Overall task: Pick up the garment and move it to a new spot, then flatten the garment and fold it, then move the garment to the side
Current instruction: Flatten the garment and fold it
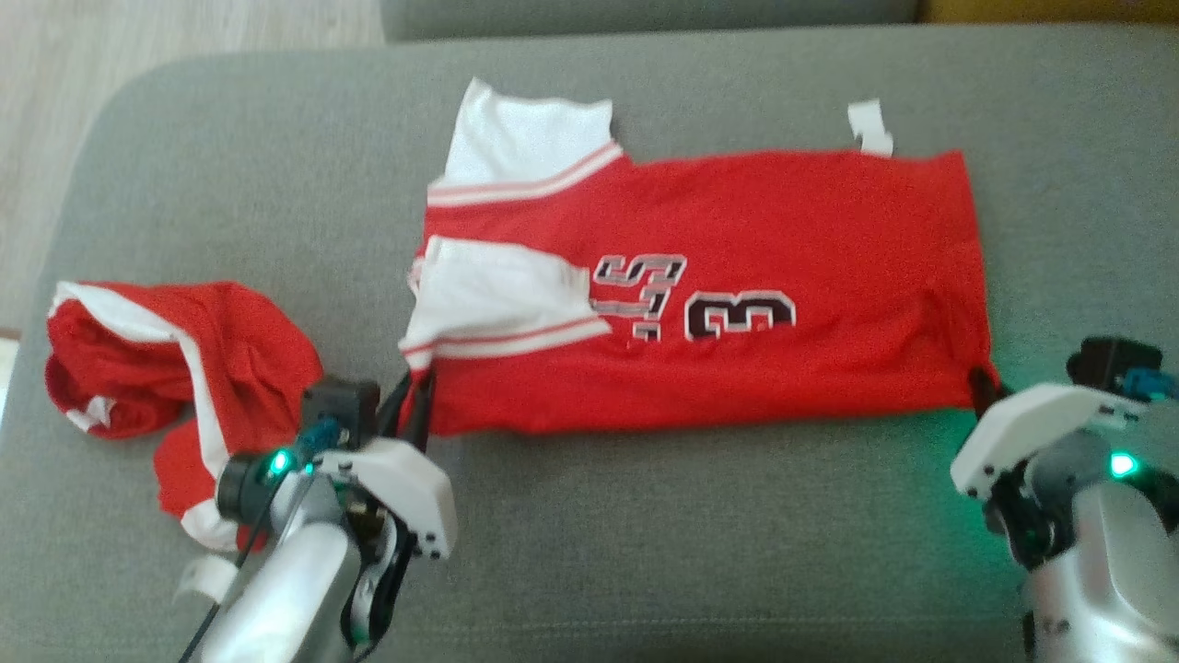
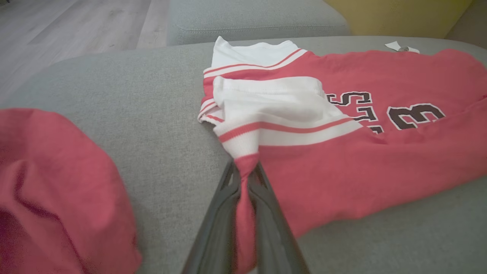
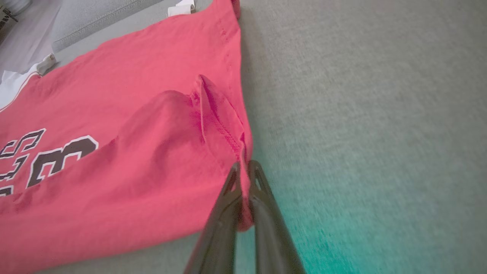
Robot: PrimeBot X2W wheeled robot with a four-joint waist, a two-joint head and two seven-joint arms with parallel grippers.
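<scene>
The red jersey (image 1: pixel 737 276) lies nearly flat across the middle of the grey cushion (image 1: pixel 645 552), near white sleeve folded in, far one sticking out. Moving and flattening look done, folding seems underway, and shifting it aside remains. A crumpled red garment (image 1: pixel 138 359) sits to its left. The left gripper (image 1: pixel 419 391) and right gripper (image 1: pixel 981 382) each pinch a near corner.
</scene>
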